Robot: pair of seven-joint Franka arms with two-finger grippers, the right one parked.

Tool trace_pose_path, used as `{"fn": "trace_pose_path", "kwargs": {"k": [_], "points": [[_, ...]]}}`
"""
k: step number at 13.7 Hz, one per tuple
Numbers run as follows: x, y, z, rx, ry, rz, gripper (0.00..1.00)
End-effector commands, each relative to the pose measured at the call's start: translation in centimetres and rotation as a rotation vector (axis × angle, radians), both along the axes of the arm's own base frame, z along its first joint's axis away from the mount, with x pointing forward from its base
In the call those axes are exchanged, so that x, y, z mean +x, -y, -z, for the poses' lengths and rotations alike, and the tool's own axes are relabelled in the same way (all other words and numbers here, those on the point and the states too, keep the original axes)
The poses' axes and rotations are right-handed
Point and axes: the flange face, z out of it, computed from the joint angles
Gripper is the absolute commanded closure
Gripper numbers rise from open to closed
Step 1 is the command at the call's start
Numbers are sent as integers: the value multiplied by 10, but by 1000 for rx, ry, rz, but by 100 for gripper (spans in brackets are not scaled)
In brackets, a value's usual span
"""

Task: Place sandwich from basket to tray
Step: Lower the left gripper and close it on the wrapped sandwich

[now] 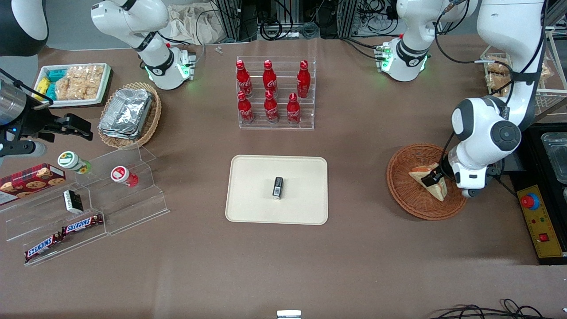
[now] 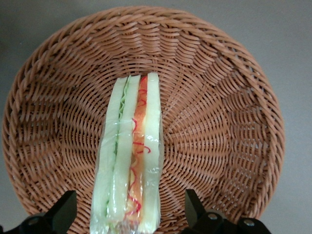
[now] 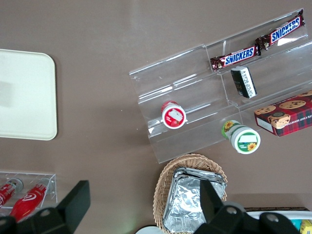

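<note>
Front cam sits high, looks down on the whole table w/ both arm bases at the top. Left wrist cam looks straight down from close up into the basket (image 2: 229, 122), gripper (image 2: 130, 214) fingertips spread wide either side of the sandwich (image 2: 130, 161); front view shares that basket (image 1: 409, 186) and sandwich (image 1: 427, 179). Right wrist cam hangs higher, facing down over the parked arm's end; shares tray (image 3: 24, 97) corner, clear stand (image 3: 195, 102) and foil trays (image 3: 187, 204) w/ front view.

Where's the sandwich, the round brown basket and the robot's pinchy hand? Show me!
sandwich (image 2: 130, 156), left wrist view, on its wrapped filling edge.
basket (image 1: 412, 201), front view, on its woven rim.
gripper (image 2: 130, 217), left wrist view, between its open fingertips, straddling the sandwich in the basket.
</note>
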Motion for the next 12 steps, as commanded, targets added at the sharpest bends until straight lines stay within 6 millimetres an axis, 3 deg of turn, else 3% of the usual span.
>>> {"fn": "trace_pose_path", "kwargs": {"k": [1,5,8,12], "points": [[-5,0,15,14,18,-21,0],[-5,1,32,17,14,-19,2],[-5,0,33,18,12,-19,25],[-4,-1,31,19,15,-18,71]]}}
